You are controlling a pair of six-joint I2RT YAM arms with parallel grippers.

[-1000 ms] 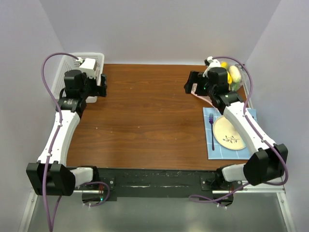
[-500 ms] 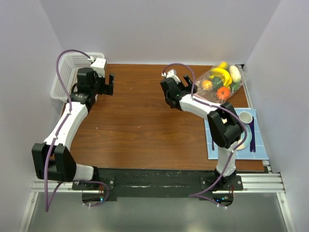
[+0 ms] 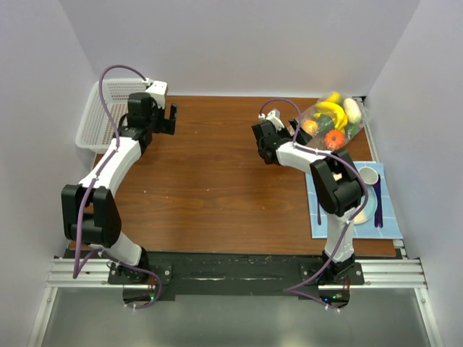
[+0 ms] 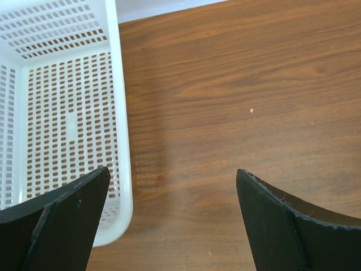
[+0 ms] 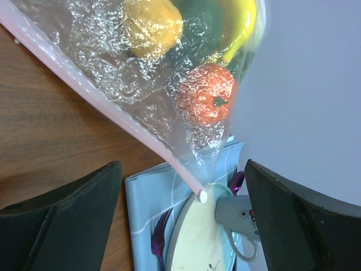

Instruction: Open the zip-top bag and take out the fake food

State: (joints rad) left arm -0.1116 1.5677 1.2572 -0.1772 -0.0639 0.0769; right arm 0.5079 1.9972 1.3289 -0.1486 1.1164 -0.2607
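My left gripper (image 4: 172, 183) hangs wide open over the far left corner, just beside the white basket (image 4: 121, 113). My right gripper (image 5: 180, 169) is spread apart too, gripping nothing. The zip-top bag (image 3: 318, 119) lies in the far right corner (fake food (image 3: 333, 138) inside it), near the plate (image 5: 194, 243).

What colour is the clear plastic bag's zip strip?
Pink zip strip, clearest in right wrist view.

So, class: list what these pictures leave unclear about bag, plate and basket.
Zip-top bag seal: right wrist view, cut off at the top-left edge; open or shut unclear.
Fake food count: top view, too small, pieces overlap.
Plate: top view, mostly under the right arm.
Basket: left wrist view, cut by edges.
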